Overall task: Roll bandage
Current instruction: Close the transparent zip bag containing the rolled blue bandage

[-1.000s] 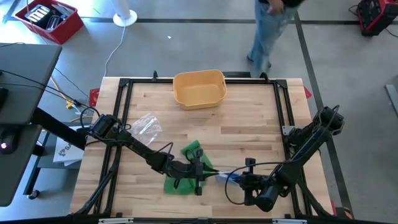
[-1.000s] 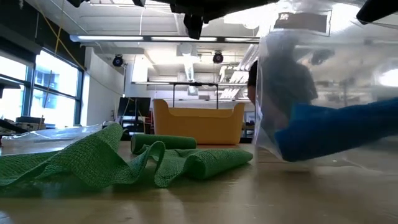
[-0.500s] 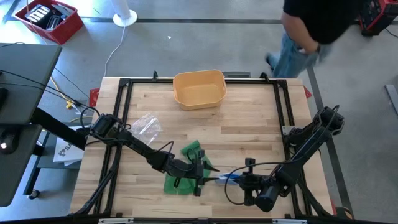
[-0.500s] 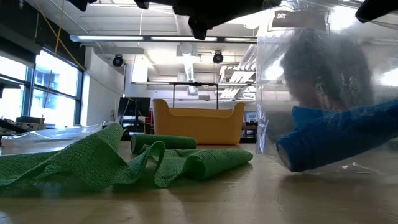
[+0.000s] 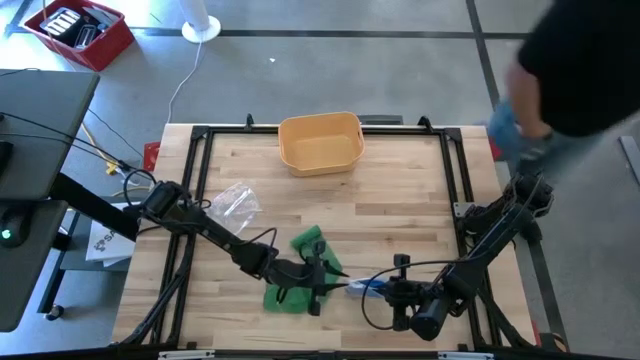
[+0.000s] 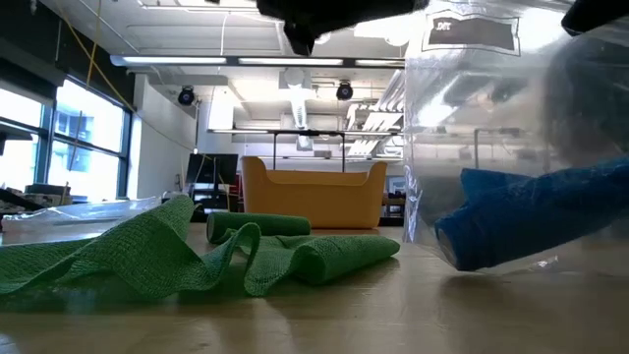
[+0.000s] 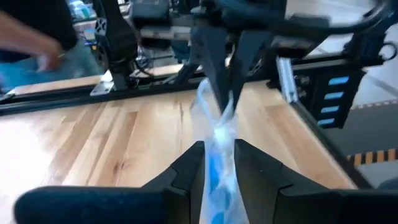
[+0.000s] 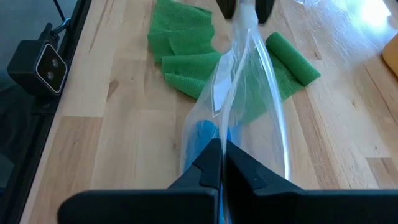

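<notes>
1. The green bandage (image 5: 300, 272) lies loose and crumpled on the wooden table (image 5: 400, 200), one end wound into a short roll (image 8: 293, 58). It sits just beside and partly under the left gripper (image 5: 318, 283), well ahead of the right jaws. It looks light, soft and limp, likely to bunch; the wound end seems the best place to take hold.
2. The left gripper's jaws stand slightly parted around one end of a clear plastic bag (image 8: 249, 93); the film runs between its fingers (image 7: 186, 171). Whether they actually pinch it, I cannot tell.
3. A blue bandage roll (image 6: 531, 211) sits inside the bag, between the two grippers. The film looks slippery.
4. The right gripper (image 8: 221, 163) has its jaws pressed together, pinching the bag's other end.
</notes>
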